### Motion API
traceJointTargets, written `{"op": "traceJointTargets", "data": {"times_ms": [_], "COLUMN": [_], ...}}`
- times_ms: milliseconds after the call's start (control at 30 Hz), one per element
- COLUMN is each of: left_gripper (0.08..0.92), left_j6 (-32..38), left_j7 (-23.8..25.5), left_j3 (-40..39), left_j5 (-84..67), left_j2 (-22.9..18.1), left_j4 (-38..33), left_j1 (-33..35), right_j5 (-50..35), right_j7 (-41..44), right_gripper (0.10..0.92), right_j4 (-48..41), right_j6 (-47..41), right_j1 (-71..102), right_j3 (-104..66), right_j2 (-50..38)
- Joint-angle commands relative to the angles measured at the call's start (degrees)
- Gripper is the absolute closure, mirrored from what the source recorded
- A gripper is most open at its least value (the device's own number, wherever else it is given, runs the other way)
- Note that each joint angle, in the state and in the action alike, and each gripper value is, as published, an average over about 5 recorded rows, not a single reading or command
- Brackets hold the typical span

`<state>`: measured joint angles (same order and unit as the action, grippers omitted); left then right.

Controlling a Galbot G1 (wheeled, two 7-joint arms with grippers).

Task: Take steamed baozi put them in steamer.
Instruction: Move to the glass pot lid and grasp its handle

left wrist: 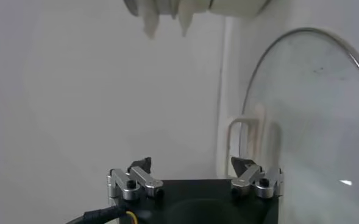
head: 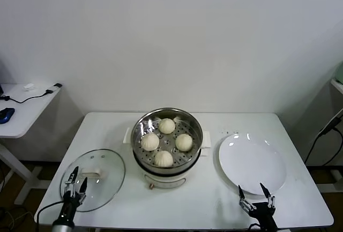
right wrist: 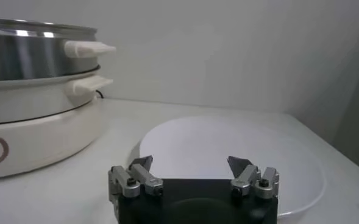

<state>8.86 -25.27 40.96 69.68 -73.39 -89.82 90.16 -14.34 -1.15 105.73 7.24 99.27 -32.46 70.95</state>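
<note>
Left gripper (head: 75,180) and right gripper (head: 256,195), fingers apart.

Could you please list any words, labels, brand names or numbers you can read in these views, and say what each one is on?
None can be read. The steamer shows only a small reddish knob on its white base in the head view, seen as a ring in the right wrist view, with no legible lettering. The plate, glass lid and four baozi carry no text.

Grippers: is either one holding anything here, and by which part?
Nothing is held. The left gripper is open over the glass lid; the right gripper is open by the plate.
</note>
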Motion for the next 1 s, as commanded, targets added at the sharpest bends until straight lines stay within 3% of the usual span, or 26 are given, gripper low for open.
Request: {"op": "traceJointTargets", "data": {"times_ms": [33, 600, 733, 1000], "left_gripper": [0.177, 0.184, 0.262, 0.495], "left_j6": [-5.15, -7.29, -7.41, -7.63], "left_j7": [3.37, 2.44, 1.99, 1.01], "left_j3": [-0.97, -1.89, -1.93, -1.88], "left_j5": [1.14, 5.52, 6.11, 6.86], "left_j2": [-0.33, -2.77, -3.27, -4.33], "left_j4": [2.15, 6.40, 6.57, 6.50], "left_j1": [-4.45, -6.97, -7.01, -7.21], "right_j5": [0.68, 0.78, 0.71, 0.72], "right_j7": [-0.43, -0.01, -0.06, 0.36], "right_gripper": [0.203, 0.203, 0.203, 0.203], "right_j4": [-0.01, 0.14, -0.12, -0.57], "right_j6": [-0.58, -0.97, -0.98, -1.01], "right_j1": [0.02, 0.18, 0.14, 0.20], "right_j3": [0.44, 0.40, 0.37, 0.50], "right_j2": [0.61, 1.80, 2.09, 2.24]}}
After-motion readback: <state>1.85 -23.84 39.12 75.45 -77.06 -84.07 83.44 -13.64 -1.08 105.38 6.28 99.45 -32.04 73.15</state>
